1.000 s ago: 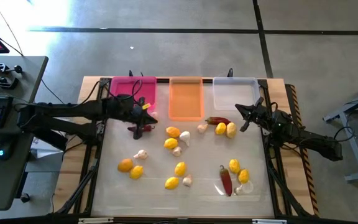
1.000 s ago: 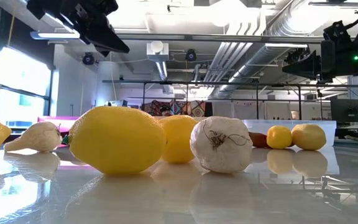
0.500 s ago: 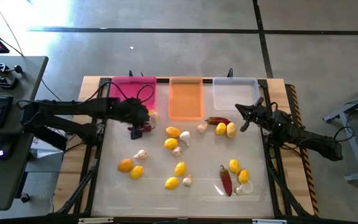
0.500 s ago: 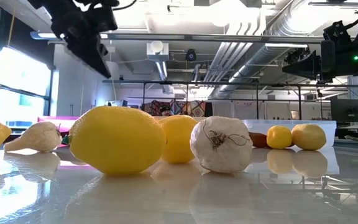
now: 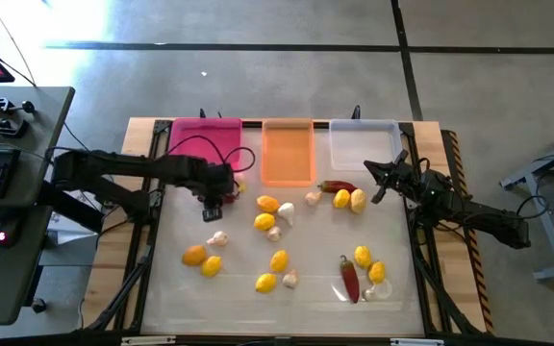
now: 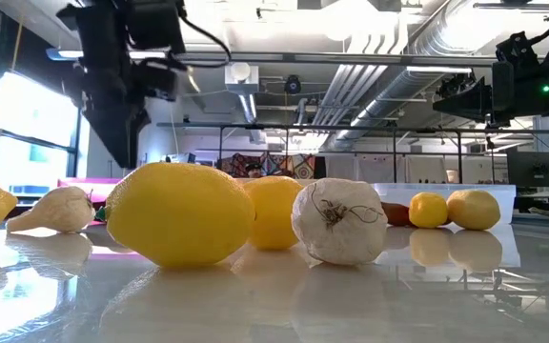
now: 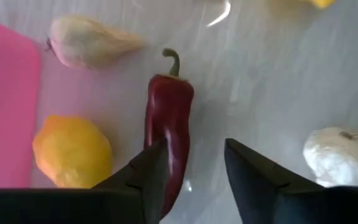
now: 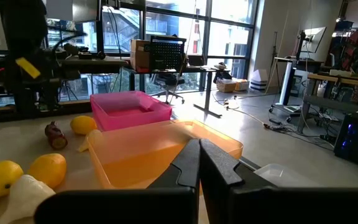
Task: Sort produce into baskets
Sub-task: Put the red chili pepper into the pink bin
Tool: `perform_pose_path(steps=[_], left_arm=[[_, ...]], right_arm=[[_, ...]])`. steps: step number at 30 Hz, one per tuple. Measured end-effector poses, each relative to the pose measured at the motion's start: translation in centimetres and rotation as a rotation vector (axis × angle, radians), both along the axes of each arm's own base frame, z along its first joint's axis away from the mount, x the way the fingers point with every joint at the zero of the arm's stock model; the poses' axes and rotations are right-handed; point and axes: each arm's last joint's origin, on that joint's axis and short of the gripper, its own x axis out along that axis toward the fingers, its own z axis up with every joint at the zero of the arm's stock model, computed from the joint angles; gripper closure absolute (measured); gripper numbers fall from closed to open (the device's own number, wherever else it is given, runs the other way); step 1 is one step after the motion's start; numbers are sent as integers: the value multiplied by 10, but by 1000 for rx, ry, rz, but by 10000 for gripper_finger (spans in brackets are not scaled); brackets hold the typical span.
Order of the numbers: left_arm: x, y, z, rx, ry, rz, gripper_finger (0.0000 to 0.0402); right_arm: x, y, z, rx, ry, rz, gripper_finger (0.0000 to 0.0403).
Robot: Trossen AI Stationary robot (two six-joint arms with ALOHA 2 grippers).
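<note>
From where I stand the sorting has barely begun: the magenta basket (image 5: 205, 135), the orange basket (image 5: 288, 151) and the clear basket (image 5: 364, 144) along the twelve o'clock edge of the worktop (image 5: 162, 279) look empty, while lemons, garlic bulbs and chilies lie scattered across it. The left gripper (image 7: 191, 174) hangs just below the magenta basket, its jaws parted over a dark red chili (image 7: 168, 124) lying on the worktop; one finger overlaps it, nothing is lifted. A lemon (image 7: 72, 151) and a garlic bulb (image 7: 89, 40) crowd that chili. The right gripper (image 8: 199, 163) waits closed and empty near three o'clock.
</note>
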Motion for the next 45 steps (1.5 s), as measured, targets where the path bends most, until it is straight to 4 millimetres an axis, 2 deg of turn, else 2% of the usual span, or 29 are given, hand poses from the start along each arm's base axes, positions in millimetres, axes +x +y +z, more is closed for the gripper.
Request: perform_pose_path(steps=[8, 12, 23, 30, 37, 40, 45], left_arm=[[15, 4, -15, 89, 17, -64, 183], [20, 5, -25, 100, 60, -115, 169], [29, 7, -52, 96, 165, -164, 172], [31, 7, -61, 89, 197, -167, 211], [31, 7, -49, 97, 189, -201, 280], [34, 8, -34, 104, 191, -212, 296], [39, 15, -1, 203, 201, -225, 294]], right_arm=[[0, 0, 0, 0, 0, 0, 403], [0, 0, 0, 0, 0, 0, 403], [0, 0, 0, 0, 0, 0, 403], [0, 0, 0, 0, 0, 0, 403], [0, 0, 0, 0, 0, 0, 403], [0, 0, 0, 0, 0, 0, 403], [0, 0, 0, 0, 0, 0, 403]])
